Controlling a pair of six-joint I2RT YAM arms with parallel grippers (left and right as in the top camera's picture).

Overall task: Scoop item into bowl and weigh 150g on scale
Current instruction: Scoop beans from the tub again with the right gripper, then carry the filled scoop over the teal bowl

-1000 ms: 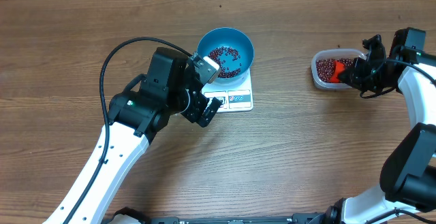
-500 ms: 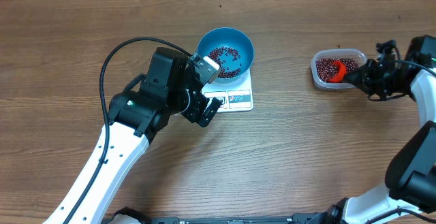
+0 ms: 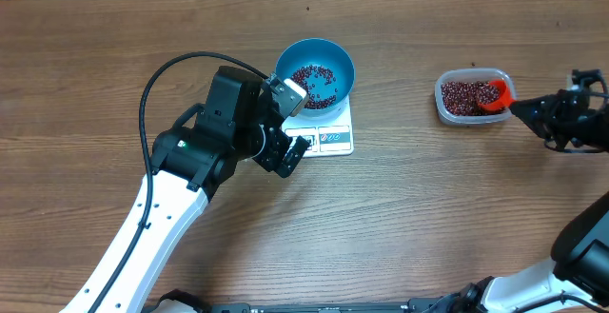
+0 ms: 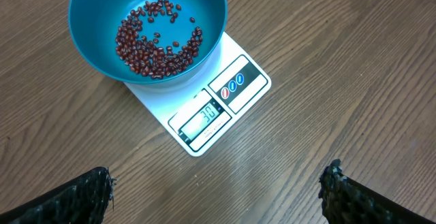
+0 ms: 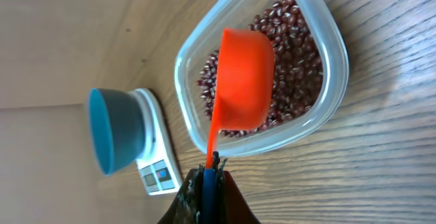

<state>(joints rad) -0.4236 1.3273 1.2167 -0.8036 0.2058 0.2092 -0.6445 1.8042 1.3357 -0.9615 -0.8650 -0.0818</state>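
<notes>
The blue bowl (image 3: 343, 66) stands on the white scale (image 3: 333, 140) with a thin layer of red-brown beans (image 3: 314, 77) in it. In the left wrist view the bowl (image 4: 102, 6) holds beans (image 4: 153, 43) and the scale (image 4: 235, 88) shows 30. My left gripper (image 3: 284, 156) hovers open just in front of the scale, nothing between its fingers (image 4: 218, 197). My right gripper (image 3: 535, 111) is shut on the blue handle tip of the orange scoop (image 3: 495, 95), which hangs over the right end of the clear tub (image 3: 442, 92). The scoop's cup (image 5: 244, 81) sits above the tub's beans (image 5: 293, 40).
The clear tub (image 5: 334, 60) lies to the right of the scale on the wooden table (image 3: 428, 208). From the right wrist the bowl (image 5: 112, 129) and scale (image 5: 158, 166) show beyond the tub. The left arm's black cable (image 3: 152, 94) loops above the table.
My right gripper has drawn back to the right, carrying the scoop from the tub's middle to its right end. The left arm, bowl and scale have not moved.
</notes>
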